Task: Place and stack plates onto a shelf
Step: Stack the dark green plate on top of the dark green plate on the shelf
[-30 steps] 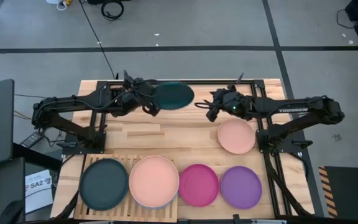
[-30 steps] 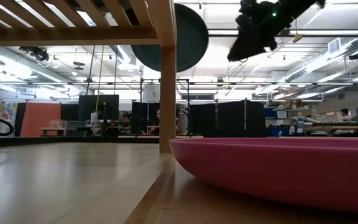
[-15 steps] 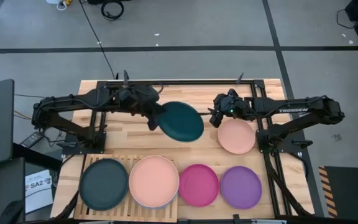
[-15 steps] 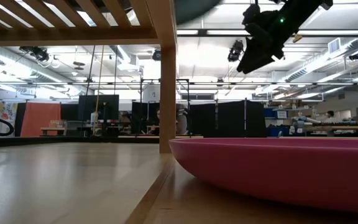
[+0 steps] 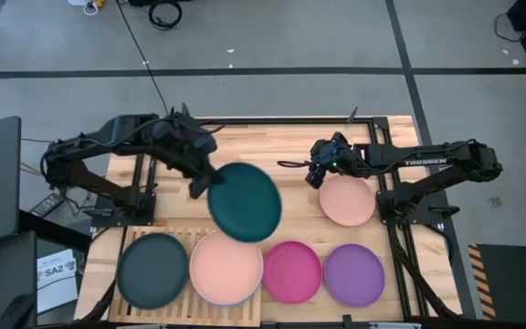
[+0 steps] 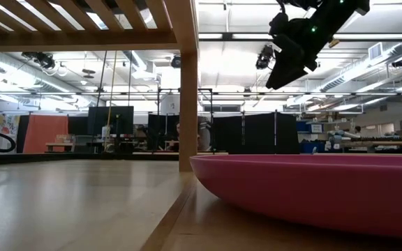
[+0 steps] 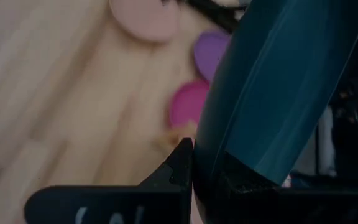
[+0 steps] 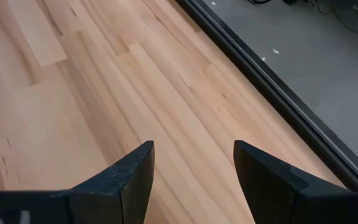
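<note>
Step in hand: judged from the scene, the left end effector [image 5: 201, 185] is carrying the teal plate [image 5: 245, 202] toward the shelf [image 5: 144, 239].
Left end effector: clamped on the teal plate's rim, fingers [image 7: 182, 163] pinching the edge in the left wrist view.
Teal plate: round, shallow, matte dark teal, held tilted above the tabletop [image 5: 281, 160], overlapping the salmon plate on the shelf [image 5: 226, 268] from above.
Doing it well: level the plate and centre it over a stack before lowering; release only once it rests flat, since an edge pinch could let it swing.
Shelf contents: the black plate [image 5: 153, 270] and that salmon plate sit side by side on the slats.
Tabletop plates: magenta plate [image 5: 291, 271], purple plate [image 5: 353, 275] and second salmon plate [image 5: 347, 200].
Right end effector [image 5: 314, 173]: fingers apart, empty, hovering beside the second salmon plate.
</note>
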